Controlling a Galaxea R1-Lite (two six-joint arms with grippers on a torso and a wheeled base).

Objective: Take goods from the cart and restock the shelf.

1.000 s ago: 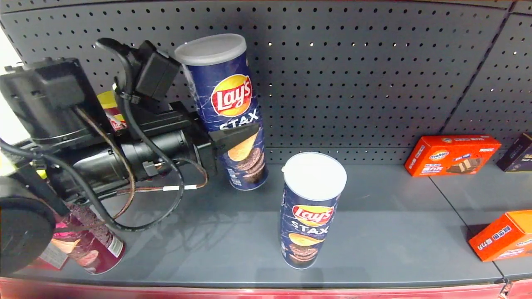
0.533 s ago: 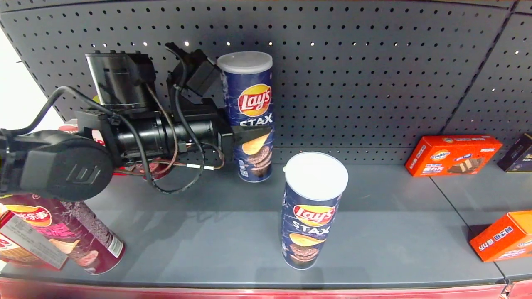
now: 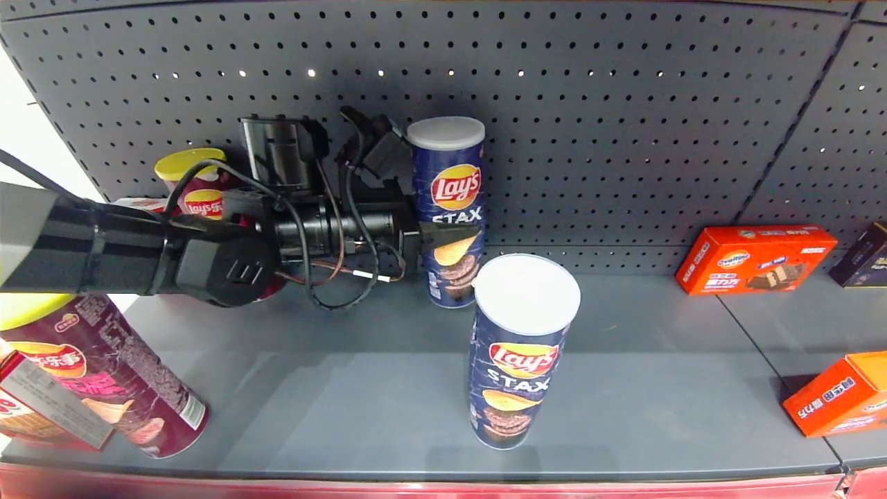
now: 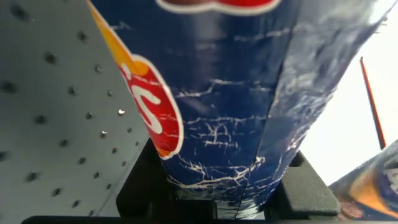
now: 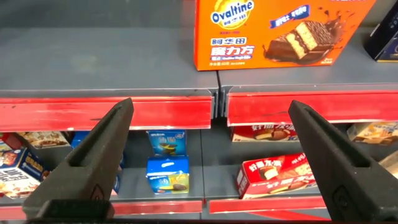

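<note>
My left gripper is shut on a tall blue chip can with a white lid, held upright just over the grey shelf near the pegboard back. In the left wrist view the same blue can sits between the jaws. A second blue chip can stands upright on the shelf in front and slightly right of the held one. My right gripper is open, with nothing between its fingers, facing the red shelf edges below an orange box.
A maroon chip can leans at the shelf's front left, and a yellow-lidded can stands behind my left arm. Orange boxes lie on the right. Lower shelves hold small snack boxes.
My left arm has carried the blue can to the right and deeper toward the pegboard, lowering it close to the shelf behind the standing can. The standing can has stayed put.
</note>
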